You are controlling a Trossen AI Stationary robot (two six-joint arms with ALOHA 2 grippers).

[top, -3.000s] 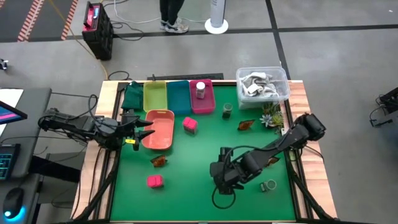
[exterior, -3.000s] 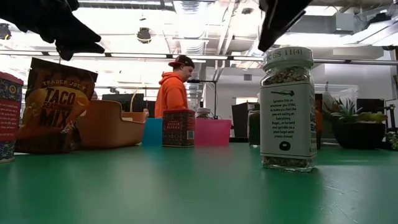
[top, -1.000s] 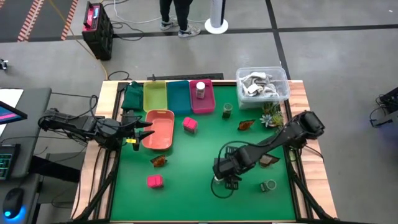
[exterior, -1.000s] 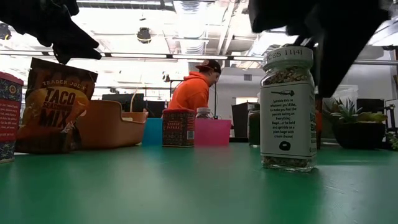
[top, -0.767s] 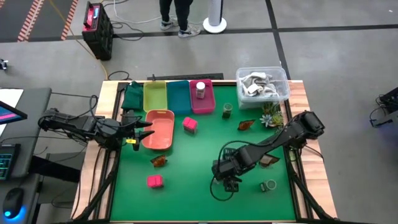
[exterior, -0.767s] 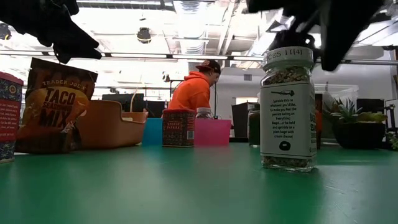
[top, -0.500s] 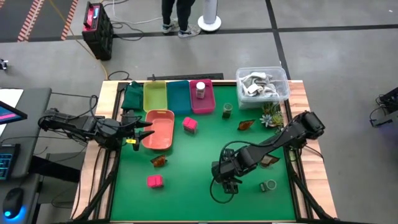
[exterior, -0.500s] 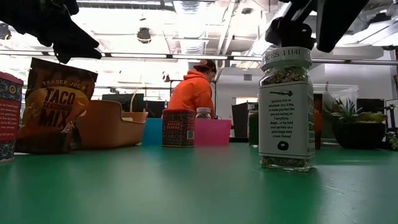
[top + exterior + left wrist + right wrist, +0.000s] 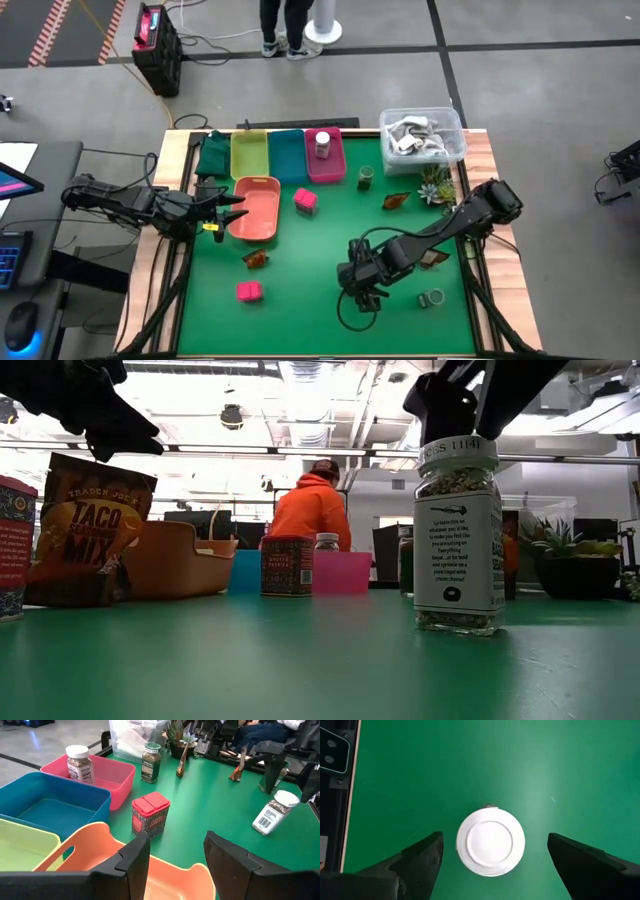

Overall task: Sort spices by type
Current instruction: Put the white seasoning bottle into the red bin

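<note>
We see the right gripper [image 9: 491, 855] poised directly above a white-capped jar [image 9: 491, 842], its fingers spread wide to either side of the cap and touching nothing, while the jar stands upright on the green surface [image 9: 300, 260] toward its near edge. Outward from there, a pink box [image 9: 249, 291] and a brown packet [image 9: 257, 258] sit apart on the mat. The left gripper [image 9: 172, 852] waits open over the salmon tray [image 9: 257, 208], with a second white-capped jar [image 9: 79, 763] standing in the magenta tray [image 9: 117, 772].

Robotics lab: we noted grey floor [image 9: 520, 90] with taped lines, ceiling ducts [image 9: 300, 380], a battery box [image 9: 155, 40], cables.
</note>
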